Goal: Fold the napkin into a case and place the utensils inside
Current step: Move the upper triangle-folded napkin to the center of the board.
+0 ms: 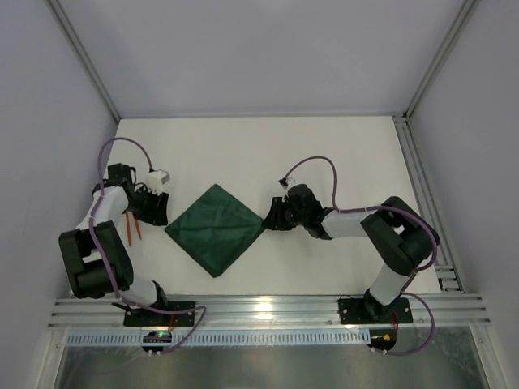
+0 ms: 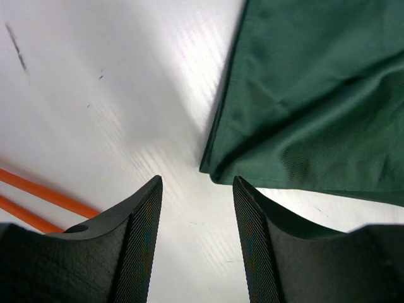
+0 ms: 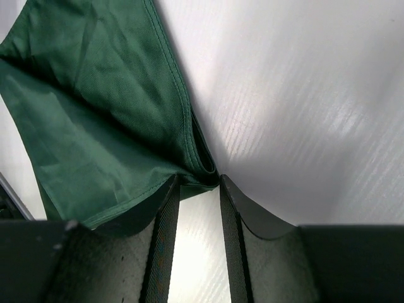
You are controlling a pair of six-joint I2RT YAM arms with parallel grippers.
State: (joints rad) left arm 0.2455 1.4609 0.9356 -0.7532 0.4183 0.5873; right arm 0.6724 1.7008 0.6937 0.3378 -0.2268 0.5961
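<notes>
The dark green napkin [image 1: 216, 228] lies flat as a diamond in the middle of the table, with doubled layers showing at its corners. My left gripper [image 1: 164, 215] is open and empty just short of the napkin's left corner [image 2: 214, 170]; bare table shows between its jaws [image 2: 197, 183]. My right gripper [image 1: 269, 217] is closing on the napkin's right corner [image 3: 202, 165], and the corner tip lies between its fingertips [image 3: 197, 180]. Two thin orange utensils [image 1: 134, 228] lie left of the left gripper; they also show in the left wrist view [image 2: 44, 196].
The white table [image 1: 243, 154] is boxed in by grey walls and aluminium posts. A metal rail [image 1: 268, 312] runs along the near edge by the arm bases. Purple cables loop over both arms.
</notes>
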